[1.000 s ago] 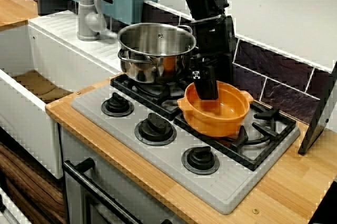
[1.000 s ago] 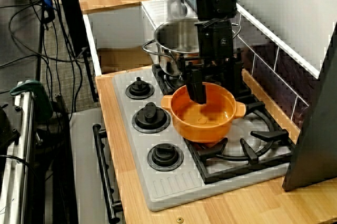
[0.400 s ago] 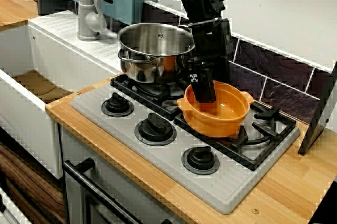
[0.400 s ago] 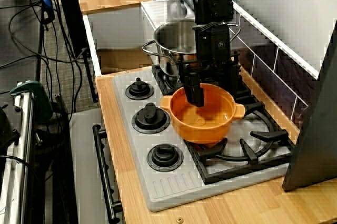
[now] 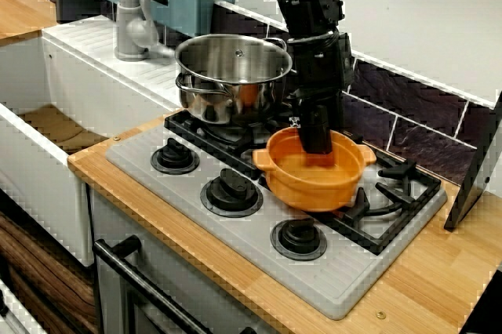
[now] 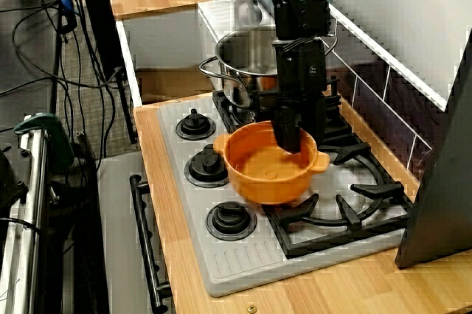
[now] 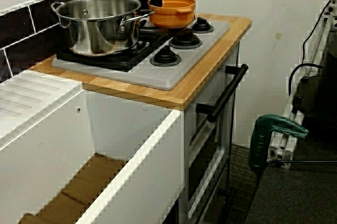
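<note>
1. Down at the front, the black oven handle [image 7: 227, 90] sits below the edge of the wooden counter [image 5: 439, 271]. Three round knobs [image 5: 232, 190] stand in a row on the grey stove top.
2. Just behind the knobs is the orange pot [image 5: 310, 185]. It is over the front edge of the black grate [image 5: 396, 185], near the middle knob and the right knob. Seen from the side, it seems to lean a little. I think its bottom is partly off the grate.
3. The end effector [image 5: 318, 146] comes down at a slant from above and pinches the back wall of the orange pot. One finger is inside the pot. The other finger is hidden behind the wall. This hold works because the pot is open on top and its wall is thin enough to fit between the fingers.
4. The steel pot [image 5: 227, 91] stands on the back left burner, just beside the arm and near the orange pot. It is tall and wide, so it is the closest thing in the way on that side.
5. On the right, a dark board [image 5: 474, 169] leans at the end of the counter, well apart from the orange pot.
6. Farther back, dark tiles [image 5: 408, 126] run along the wall behind the stove. Off to the left are the white sink [image 5: 39, 169] and the grey tap [image 5: 129, 20], well apart from the end effector.
</note>
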`<action>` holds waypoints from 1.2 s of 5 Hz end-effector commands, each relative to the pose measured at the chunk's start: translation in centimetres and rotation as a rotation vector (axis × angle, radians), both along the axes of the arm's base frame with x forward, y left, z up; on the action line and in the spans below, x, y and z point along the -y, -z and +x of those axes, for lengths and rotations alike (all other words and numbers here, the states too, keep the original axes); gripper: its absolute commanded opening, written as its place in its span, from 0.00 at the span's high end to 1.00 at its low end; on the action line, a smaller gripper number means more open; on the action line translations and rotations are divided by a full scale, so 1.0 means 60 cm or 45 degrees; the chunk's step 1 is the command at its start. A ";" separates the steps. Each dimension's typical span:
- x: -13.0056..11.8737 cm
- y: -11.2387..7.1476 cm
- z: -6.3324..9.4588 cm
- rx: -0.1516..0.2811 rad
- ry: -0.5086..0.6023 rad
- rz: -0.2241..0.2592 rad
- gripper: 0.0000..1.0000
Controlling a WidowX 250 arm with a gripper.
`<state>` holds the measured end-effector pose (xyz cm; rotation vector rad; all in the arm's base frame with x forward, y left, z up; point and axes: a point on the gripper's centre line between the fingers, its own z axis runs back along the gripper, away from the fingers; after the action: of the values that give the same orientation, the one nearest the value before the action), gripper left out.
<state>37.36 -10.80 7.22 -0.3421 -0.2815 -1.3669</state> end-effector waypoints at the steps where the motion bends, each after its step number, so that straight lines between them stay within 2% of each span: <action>1: -0.012 -0.057 -0.001 0.099 0.007 -0.039 1.00; 2: -0.011 -0.059 0.001 0.086 0.024 -0.054 1.00; 3: 0.002 -0.072 0.016 0.033 0.035 -0.067 1.00; 5: -0.006 -0.138 0.017 0.035 0.031 -0.103 1.00; 6: -0.001 -0.128 0.022 0.023 0.031 -0.099 1.00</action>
<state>38.86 -10.97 12.81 -0.4404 -0.2824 -1.3639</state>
